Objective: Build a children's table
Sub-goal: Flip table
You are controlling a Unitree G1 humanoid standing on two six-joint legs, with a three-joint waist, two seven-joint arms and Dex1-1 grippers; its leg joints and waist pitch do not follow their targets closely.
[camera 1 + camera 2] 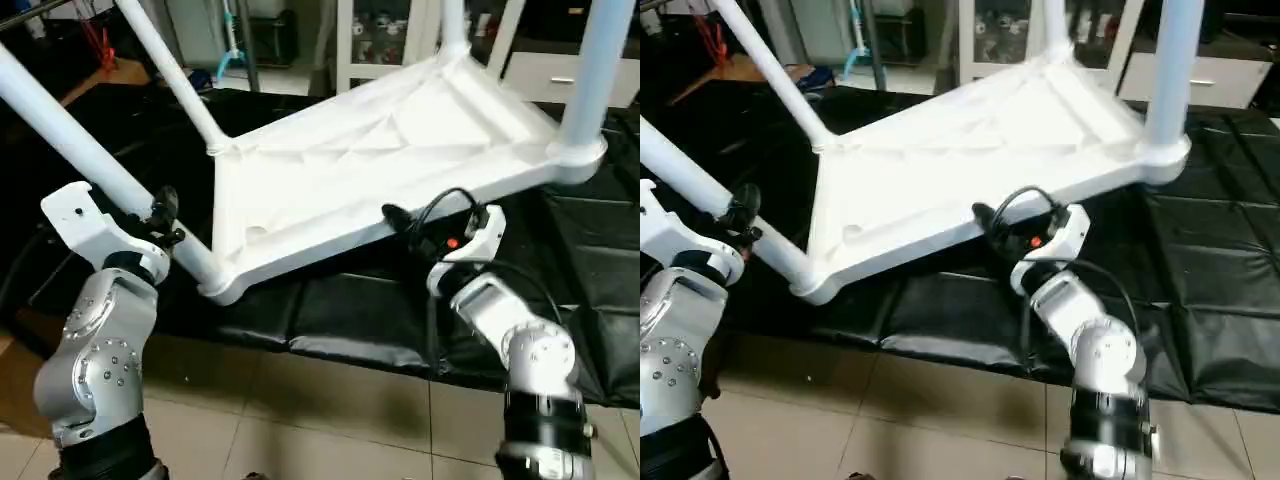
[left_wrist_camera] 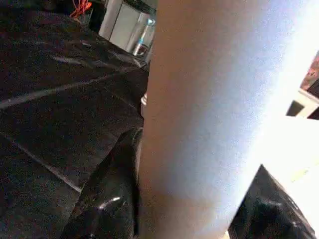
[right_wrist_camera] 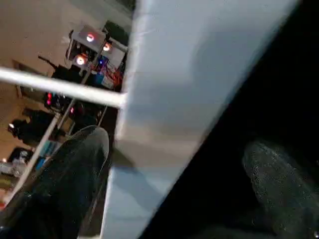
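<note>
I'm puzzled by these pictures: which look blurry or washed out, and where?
Left wrist view: the table leg sits close and soft, bleaching to white glare at one side. Right wrist view: the table edge is smeared, the room behind dim. Head views: table top washed out to white, blurred at its far and right parts.

The children's table (image 1: 400, 150) lies upside down, tilted, on black mats. Its white plastic square top (image 1: 330, 180) shows the X-ribbed underside, with the near edge lifted a little. All four tapered white legs stand in the round corner sockets. The leg at 8 o'clock (image 1: 90, 160) slants up toward 10 o'clock. The leg at 11 o'clock (image 1: 170, 75) leans the same way. The leg at 2 o'clock (image 1: 590, 90) rises almost upright, and the far leg (image 1: 453, 25) stands at 1 o'clock.
</note>
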